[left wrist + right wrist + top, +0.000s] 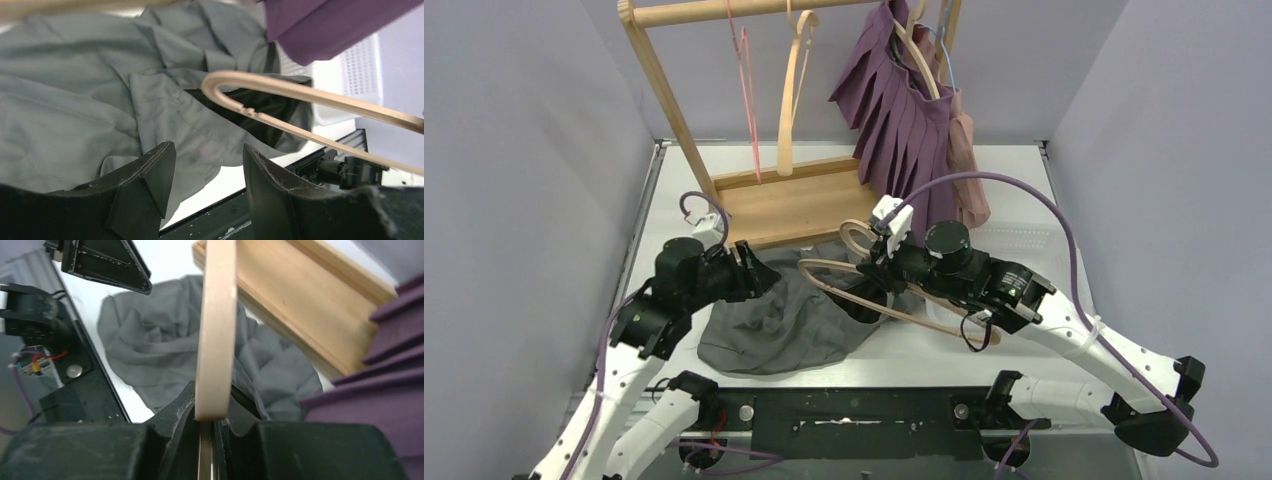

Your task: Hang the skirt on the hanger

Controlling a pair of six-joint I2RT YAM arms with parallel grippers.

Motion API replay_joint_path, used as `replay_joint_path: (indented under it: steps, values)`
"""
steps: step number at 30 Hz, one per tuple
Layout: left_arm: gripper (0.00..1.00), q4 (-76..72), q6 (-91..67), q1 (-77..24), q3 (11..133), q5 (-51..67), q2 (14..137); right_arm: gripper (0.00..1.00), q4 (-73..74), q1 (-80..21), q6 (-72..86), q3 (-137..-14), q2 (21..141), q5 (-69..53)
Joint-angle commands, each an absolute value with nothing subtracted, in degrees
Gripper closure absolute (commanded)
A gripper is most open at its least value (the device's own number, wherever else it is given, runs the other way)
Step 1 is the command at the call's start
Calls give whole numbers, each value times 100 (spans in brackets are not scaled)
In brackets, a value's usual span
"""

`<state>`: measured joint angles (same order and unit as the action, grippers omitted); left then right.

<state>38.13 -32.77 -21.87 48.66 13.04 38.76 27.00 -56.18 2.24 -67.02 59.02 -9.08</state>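
The hanger (216, 330) is clamped in the right claw (212, 415), low over the grey skirt (774, 320) crumpled on the bench (1014, 170), seemingly for threading, while the left claw (207, 150) (half parted, empty) is poised alongside.

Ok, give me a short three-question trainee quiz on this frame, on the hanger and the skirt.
1. True or false: the right gripper is shut on the wooden hanger.
2. Which gripper holds nothing? A) left gripper B) right gripper
3. Fill in: the grey skirt lies crumpled on the ____.
Key: 1 true; 2 A, its jaws stand open; 3 table.
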Motion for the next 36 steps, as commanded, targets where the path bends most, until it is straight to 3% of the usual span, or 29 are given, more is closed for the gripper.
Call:
replay_joint_path:
  steps: [1,4,10,16,17,19,22,24,32,36]
  values:
    - [49,2876,-4030,-2212,4565,1057,4436,100,3105,-5304,738,-6651,6034,-92]
    - [48,2733,-4209,-2319,4389,1011,4999,100,3196,-4913,999,-6487,6024,-211]
    - [31,2217,-4376,-3210,4179,418,6145,100,3494,-4469,1310,-6436,6097,61]
    - [29,2408,-4452,-3622,4224,-453,7118,100,3832,-4380,1857,-6493,6216,1088]
    - [31,2494,-4481,-3649,4208,-552,7175,100,3784,-4372,1850,-6464,6176,1034]
    - [44,2610,-4574,-3697,4130,-597,7195,100,3533,-4364,1665,-6340,6044,552]
    - [83,2858,-4810,-3713,3985,-600,7031,100,3093,-4355,1271,-6149,5915,-598]
    - [97,3012,-4971,-3712,3893,-584,6759,100,2881,-4359,1090,-6067,5942,-1258]
    - [100,2988,-5228,-3714,3326,-452,4834,100,2300,-4291,483,-5877,6516,-1868]
    - [100,2902,-4882,-3715,3269,-478,3942,100,2237,-4191,156,-5988,6688,-2865]
